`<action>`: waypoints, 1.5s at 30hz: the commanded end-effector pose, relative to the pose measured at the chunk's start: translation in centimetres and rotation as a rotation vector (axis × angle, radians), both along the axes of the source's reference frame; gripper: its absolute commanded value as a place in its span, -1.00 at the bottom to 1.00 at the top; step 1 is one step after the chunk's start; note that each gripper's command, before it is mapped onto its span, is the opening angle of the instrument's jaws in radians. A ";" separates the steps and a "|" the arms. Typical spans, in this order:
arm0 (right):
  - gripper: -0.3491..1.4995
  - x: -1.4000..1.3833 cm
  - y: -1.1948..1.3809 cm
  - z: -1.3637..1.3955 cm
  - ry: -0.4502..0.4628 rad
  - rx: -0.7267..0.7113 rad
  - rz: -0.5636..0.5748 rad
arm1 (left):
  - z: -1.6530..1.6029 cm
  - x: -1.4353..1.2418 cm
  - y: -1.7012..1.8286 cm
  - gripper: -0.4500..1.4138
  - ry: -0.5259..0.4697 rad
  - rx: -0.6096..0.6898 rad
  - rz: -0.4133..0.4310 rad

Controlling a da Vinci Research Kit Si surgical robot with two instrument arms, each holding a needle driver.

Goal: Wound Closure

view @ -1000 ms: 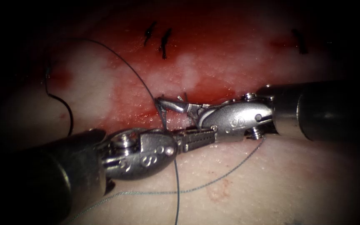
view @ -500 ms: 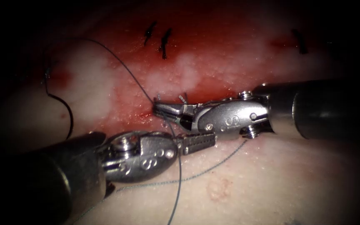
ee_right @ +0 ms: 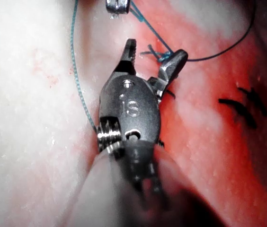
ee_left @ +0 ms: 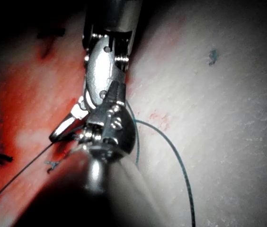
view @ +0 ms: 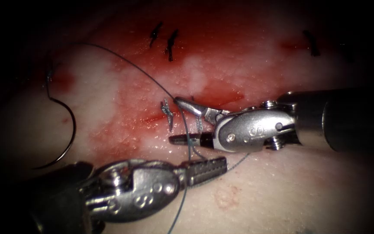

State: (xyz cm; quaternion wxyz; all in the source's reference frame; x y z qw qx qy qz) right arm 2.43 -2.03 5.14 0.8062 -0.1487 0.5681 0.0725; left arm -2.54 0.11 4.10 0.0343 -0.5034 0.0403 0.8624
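1. Nearest, low in the frame: the left arm's steel needle driver [view: 204,169]. Its serrated jaws lie together. A strand runs off from under the tip, but I cannot tell whether it is pinched there.
2. Just behind it is the fine teal suture thread [view: 189,149], which drops down past the left tool. It looks light and limp and would likely fray if crushed. Better gripped flat in the jaws, well clear of any knot.
3. Centre-right: the right arm's steel needle driver [view: 180,121]. Its jaws stand wide apart and hold nothing. The thread passes through the gap between them.
4. Beside its upper tip, a small teal knot with short tails [view: 167,110] sits on the thin red cut [view: 150,118].
5. The pale, wet pork-belly tissue [view: 282,195] looks soft and slippery where the red fluid [view: 213,47] covers it.
6. Left of the frame, close beside the left tool but well away from the right: the dark curved steel needle [view: 71,130] lies loose on the surface, held by neither. It looks stiff, thin and slick. Best gripped on the body of the curve, back from the point.
7. Farthest, upper frame: dark finished stitches [view: 169,43].
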 end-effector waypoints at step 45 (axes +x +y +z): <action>0.94 -0.85 0.08 -0.65 -0.039 0.018 0.083 | 1.87 2.43 0.42 -1.00 0.022 0.219 -0.301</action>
